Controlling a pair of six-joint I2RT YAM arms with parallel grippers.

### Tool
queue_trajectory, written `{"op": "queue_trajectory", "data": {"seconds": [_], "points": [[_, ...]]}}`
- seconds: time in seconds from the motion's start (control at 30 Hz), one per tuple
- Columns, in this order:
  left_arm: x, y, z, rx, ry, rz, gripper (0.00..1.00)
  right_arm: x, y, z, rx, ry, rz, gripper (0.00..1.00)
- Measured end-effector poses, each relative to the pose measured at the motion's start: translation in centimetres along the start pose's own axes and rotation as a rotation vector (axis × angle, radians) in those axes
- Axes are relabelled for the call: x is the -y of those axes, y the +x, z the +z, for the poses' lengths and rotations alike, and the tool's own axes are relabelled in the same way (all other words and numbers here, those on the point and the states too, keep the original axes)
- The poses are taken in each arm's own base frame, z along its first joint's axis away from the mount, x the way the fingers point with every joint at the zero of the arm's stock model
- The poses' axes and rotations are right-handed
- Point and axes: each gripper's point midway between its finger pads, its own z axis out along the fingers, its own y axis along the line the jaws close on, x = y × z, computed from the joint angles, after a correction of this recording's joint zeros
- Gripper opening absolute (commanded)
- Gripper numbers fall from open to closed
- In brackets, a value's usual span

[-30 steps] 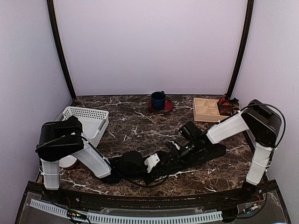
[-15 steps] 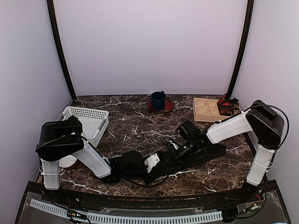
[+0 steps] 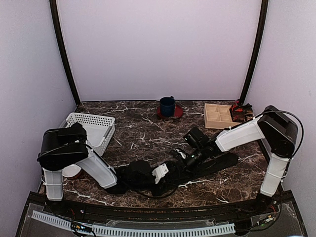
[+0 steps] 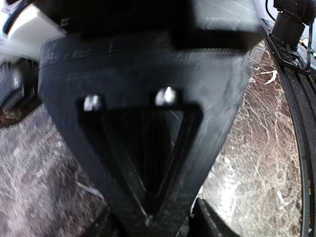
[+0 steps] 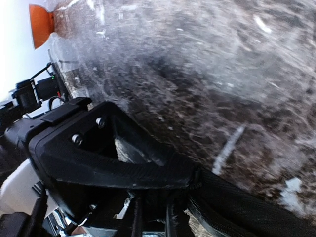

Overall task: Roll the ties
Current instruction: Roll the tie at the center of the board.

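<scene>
A black tie (image 3: 223,160) lies flat across the front middle of the marble table, running from the right toward the centre. My left gripper (image 3: 170,170) and my right gripper (image 3: 181,161) meet low over its left end. In the left wrist view the fingers (image 4: 207,163) stand apart at the gripper tip (image 4: 148,216), with tie fabric (image 4: 219,224) just beside it. In the right wrist view my gripper (image 5: 190,180) presses on the woven tie (image 5: 256,210), which runs off to the right. Only the right gripper looks nearly shut on the tie. The tie's end between them is hidden.
A white basket (image 3: 91,126) stands at the left. A blue mug (image 3: 167,105) sits on a red coaster at the back centre. A wooden compartment tray (image 3: 217,116) and a red-and-black object (image 3: 241,111) are at the back right. A white item (image 3: 73,171) lies by the left arm's base.
My right gripper has shifted a little to the left and away, toward the back. The left gripper has barely moved. The tie stays flat.
</scene>
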Motion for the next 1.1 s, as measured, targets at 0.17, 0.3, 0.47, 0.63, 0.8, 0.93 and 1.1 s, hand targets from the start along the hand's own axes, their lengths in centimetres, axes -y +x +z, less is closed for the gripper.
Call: {"op": "queue_trajectory", "data": {"seconds": [0.17, 0.3, 0.47, 0.63, 0.8, 0.93, 1.1], "points": [[0.0, 0.7, -1.3, 0.014, -0.005, 0.014, 0.66, -0.3, 0.3, 0.3, -0.008, -0.052, -0.028, 0.05], [-0.1, 1.5, -2.7, 0.04, -0.01, 0.026, 0.69, -0.3, 0.5, 0.3, -0.013, -0.091, -0.047, 0.04], [0.0, 1.8, -3.6, 0.068, -0.009, 0.031, 0.69, 0.3, 0.6, -0.2, -0.01, -0.139, -0.058, 0.02], [0.2, 1.6, -3.1, 0.096, 0.008, 0.032, 0.69, 1.0, 0.8, -0.8, -0.002, -0.197, -0.062, 0.01], [0.1, 0.5, -1.2, 0.136, 0.004, 0.035, 0.66, 1.7, 0.9, -1.2, -0.008, -0.255, -0.059, 0.01], [0.1, -0.4, 0.2, 0.164, 0.003, 0.043, 0.52, 2.3, 0.7, -1.2, -0.018, -0.277, -0.041, 0.0], [0.2, -0.6, 0.5, 0.164, 0.008, 0.043, 0.32, 2.4, 0.6, -1.2, -0.017, -0.283, -0.044, 0.03]]}}
